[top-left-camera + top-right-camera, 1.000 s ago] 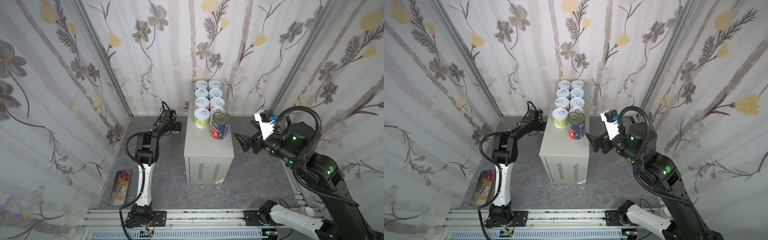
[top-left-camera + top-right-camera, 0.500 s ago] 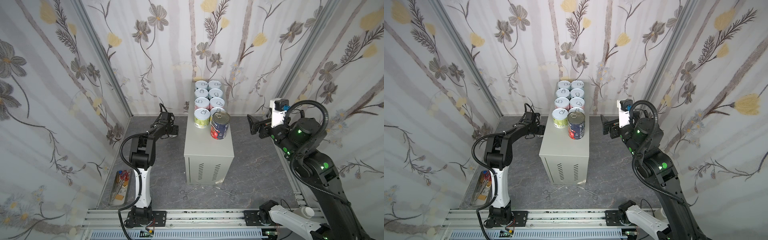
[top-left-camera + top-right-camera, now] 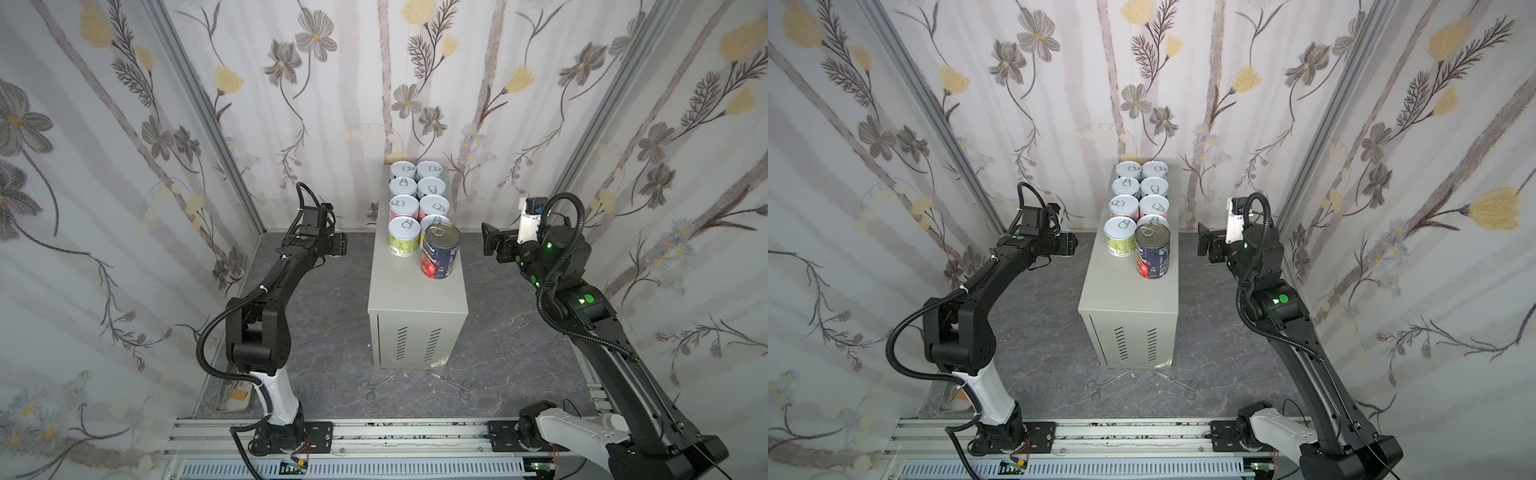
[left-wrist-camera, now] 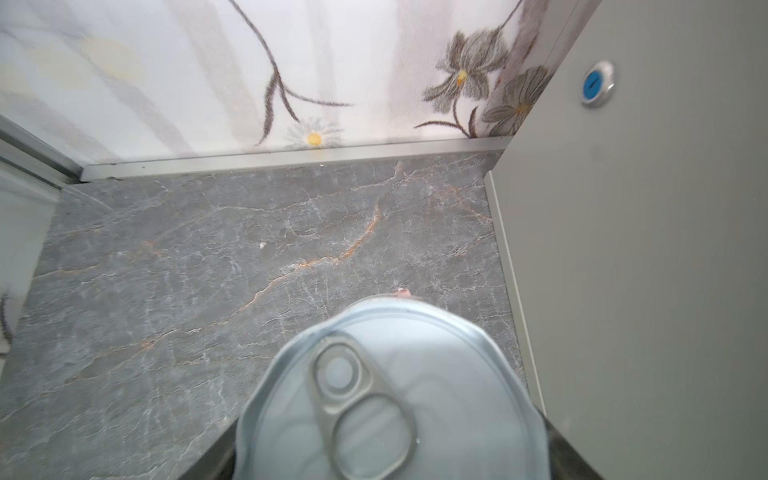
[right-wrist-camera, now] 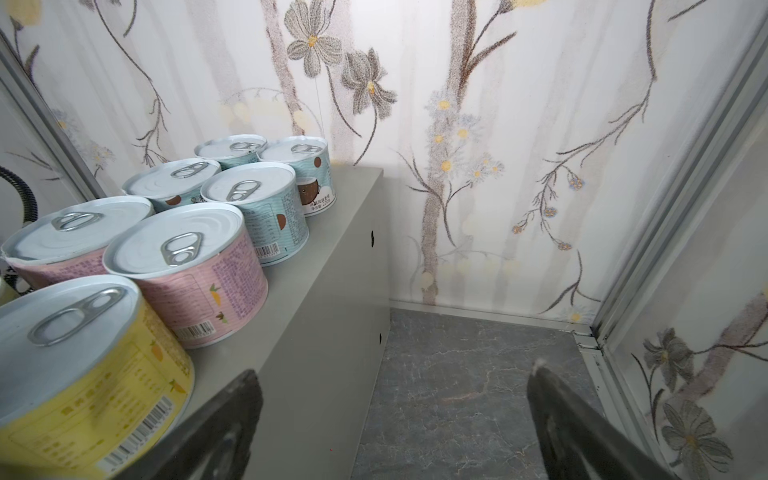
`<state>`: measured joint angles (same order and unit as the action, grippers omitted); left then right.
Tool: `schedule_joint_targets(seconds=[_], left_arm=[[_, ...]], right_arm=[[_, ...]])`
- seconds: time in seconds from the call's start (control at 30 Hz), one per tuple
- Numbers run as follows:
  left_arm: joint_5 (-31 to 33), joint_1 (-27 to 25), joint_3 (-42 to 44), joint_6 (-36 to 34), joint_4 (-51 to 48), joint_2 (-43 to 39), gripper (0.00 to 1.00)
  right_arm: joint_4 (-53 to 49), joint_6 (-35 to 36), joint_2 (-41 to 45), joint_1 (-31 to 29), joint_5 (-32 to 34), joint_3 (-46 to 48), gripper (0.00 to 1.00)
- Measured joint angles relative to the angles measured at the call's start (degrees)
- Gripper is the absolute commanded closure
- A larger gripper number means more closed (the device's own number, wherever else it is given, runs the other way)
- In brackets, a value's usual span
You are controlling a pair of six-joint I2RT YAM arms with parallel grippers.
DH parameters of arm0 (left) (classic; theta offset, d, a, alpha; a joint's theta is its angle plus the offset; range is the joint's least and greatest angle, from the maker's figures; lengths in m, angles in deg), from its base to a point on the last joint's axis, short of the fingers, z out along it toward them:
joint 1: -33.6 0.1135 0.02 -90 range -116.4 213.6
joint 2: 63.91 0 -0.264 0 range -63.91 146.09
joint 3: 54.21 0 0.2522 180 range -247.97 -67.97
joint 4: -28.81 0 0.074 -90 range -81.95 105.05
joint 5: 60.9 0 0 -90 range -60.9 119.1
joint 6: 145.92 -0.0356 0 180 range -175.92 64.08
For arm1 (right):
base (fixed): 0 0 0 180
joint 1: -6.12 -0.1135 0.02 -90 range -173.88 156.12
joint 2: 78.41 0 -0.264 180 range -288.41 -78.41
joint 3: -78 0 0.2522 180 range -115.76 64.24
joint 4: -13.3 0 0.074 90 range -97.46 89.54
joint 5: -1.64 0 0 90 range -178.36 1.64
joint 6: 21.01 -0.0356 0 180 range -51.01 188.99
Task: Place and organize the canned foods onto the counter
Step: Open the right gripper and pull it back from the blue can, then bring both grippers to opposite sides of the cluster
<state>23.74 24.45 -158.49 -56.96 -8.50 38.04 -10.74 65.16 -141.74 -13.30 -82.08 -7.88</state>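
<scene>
Left gripper (image 4: 390, 449) clamps a silver-lidded can (image 4: 390, 399) above the floor, just left of the counter (image 3: 415, 291). Right gripper (image 5: 395, 415), jaws wide and empty, sits right of the counter. Eight short cans (image 3: 417, 199) and the tomato can (image 3: 439, 255) stand on the counter top.

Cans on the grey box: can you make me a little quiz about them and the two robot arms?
1. True or false: the right gripper is holding a can.
2. How many short cans stand on the counter?
3. What is between the fingers of the left gripper?
A. a pull-tab can
B. a bottle
C. nothing

Key
1. False. It is open and empty.
2. Eight, in two rows of four, one partly hidden behind the tall tomato can.
3. A
</scene>
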Motion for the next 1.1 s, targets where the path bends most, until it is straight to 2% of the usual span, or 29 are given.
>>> schedule_joint_targets(seconds=[0.27,0.6,0.73,1.1], left_arm=[[-0.1,-0.4,-0.2,1.2,-5.1,-11.3,0.39],[-5.1,-1.4,-1.1,1.4,-10.8,-22.2,0.39],[-9.4,-1.5,-1.9,1.4,-13.6,-25.7,0.4],[-23.7,-3.3,-4.6,-0.3,-19.2,-29.3,0.41]], right_arm=[[4.0,-2.8,-3.0,0.0,-3.4,1.5,0.0],[6.3,-4.7,-5.3,0.0,-6.2,1.7,0.0],[7.5,-4.6,-4.5,0.0,-8.4,3.6,0.0],[8.1,3.5,1.9,-0.1,-18.5,6.9,0.03]])
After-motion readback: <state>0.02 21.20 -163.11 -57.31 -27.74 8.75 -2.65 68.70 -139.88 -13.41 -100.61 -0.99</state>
